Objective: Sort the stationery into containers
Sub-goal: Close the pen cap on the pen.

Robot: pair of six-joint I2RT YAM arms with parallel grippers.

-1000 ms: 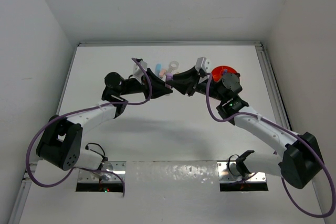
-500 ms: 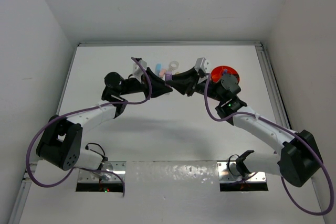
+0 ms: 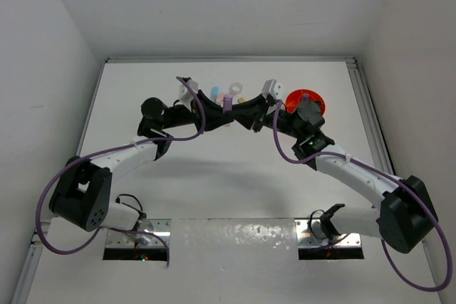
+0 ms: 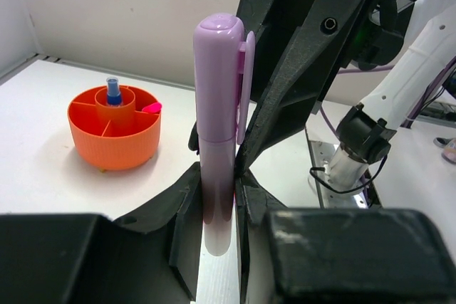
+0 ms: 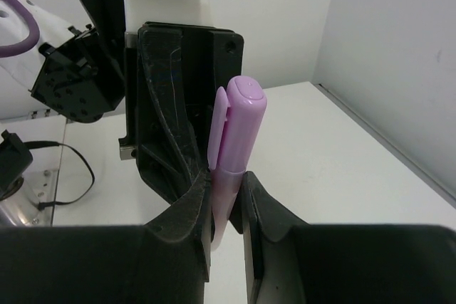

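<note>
A lilac marker (image 3: 228,102) stands upright above the table's middle, and both grippers meet on it. My left gripper (image 4: 217,176) is shut on its lower barrel (image 4: 217,105). My right gripper (image 5: 226,179) is shut on the same marker (image 5: 239,133) from the opposite side, just under the cap. The round orange tub (image 3: 306,99) sits to the right; a small blue bottle (image 4: 113,90) stands in its centre cup and a pink piece (image 4: 150,107) lies in one compartment. Behind the grippers lie a pastel blue piece (image 3: 214,93), a pink piece (image 3: 221,95) and a clear ring (image 3: 236,88).
The two arms arch in from the near edge and their wrists nearly touch at the marker. White walls close the table at the back and on both sides. The right arm's base and cables (image 4: 349,161) stand near the front edge.
The joined grippers and the lilac marker have stayed in about the same place above the table. The right gripper's jaws have closed a little more on the marker.
</note>
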